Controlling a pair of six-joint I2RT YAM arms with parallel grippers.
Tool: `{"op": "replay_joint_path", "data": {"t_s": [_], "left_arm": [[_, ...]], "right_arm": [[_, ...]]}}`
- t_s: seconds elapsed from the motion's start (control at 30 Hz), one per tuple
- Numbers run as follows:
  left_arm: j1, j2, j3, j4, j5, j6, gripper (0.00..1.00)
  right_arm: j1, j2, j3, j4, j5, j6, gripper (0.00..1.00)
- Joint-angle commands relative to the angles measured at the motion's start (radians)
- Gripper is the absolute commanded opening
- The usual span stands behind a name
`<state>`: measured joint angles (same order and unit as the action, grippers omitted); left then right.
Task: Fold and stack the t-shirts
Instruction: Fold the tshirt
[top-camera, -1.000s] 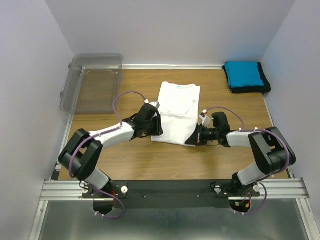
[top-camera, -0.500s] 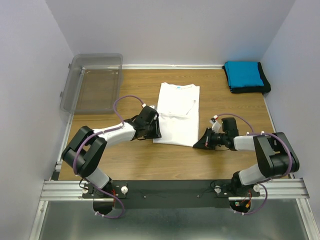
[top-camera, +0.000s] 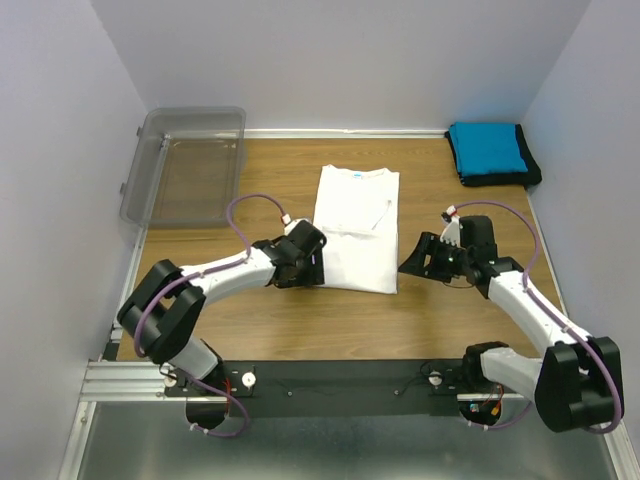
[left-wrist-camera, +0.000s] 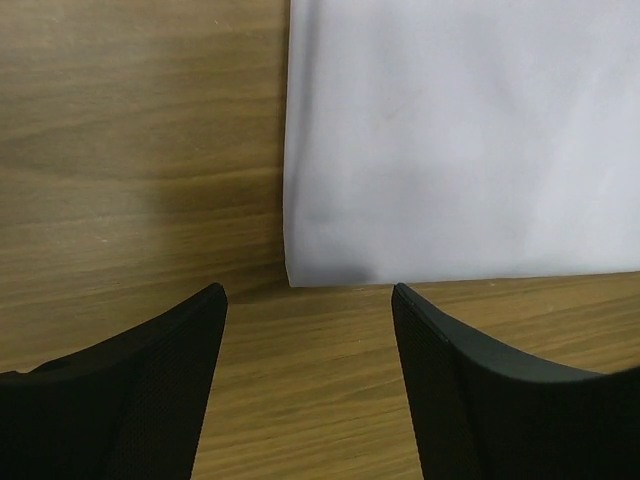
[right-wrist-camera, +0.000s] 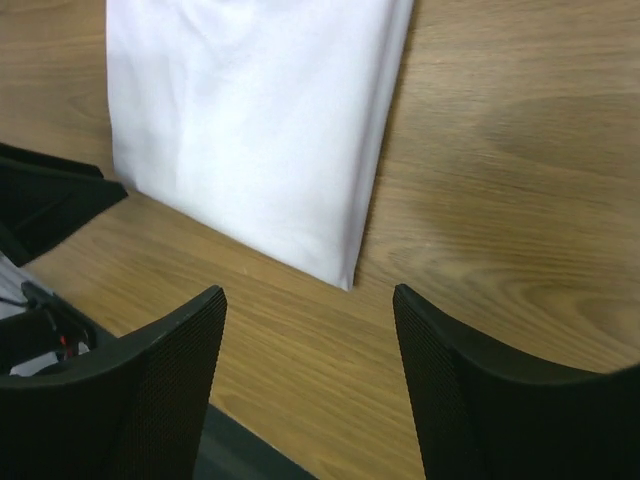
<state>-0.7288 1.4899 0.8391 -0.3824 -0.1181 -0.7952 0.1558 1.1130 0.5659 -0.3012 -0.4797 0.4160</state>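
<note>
Beside the white t-shirt (top-camera: 355, 230), left tool (left-wrist-camera: 308, 298) and right tool (right-wrist-camera: 310, 296) gape wide — gripping nothing.

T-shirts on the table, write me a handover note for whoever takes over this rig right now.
Left gripper: open, empty, low by the white shirt's near left corner.
Right gripper: open, empty, just off its near right corner.
White shirt: flat on the table, folded lengthwise into a narrow rectangle, collar at the far end.
Blue shirt: folded, lying on the black shirt in the far right corner.
Left to do: probably fold the white shirt across once more, then set it on that stack.
</note>
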Motion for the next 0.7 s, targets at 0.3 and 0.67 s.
{"op": "replay_joint_path", "data": {"t_s": [0.3, 0.67], "left_arm": [[-0.084, 0.161, 0.118, -0.107, -0.14, -0.056, 0.7], [-0.086, 0.205, 0.112, -0.115, -0.17, -0.059, 0.63]], "right_arm": [[0.05, -0.012, 0.054, -0.19, 0.207, -0.022, 0.77], [0.168, 0.034, 0.061, -0.194, 0.3, 0.006, 0.76]]}}
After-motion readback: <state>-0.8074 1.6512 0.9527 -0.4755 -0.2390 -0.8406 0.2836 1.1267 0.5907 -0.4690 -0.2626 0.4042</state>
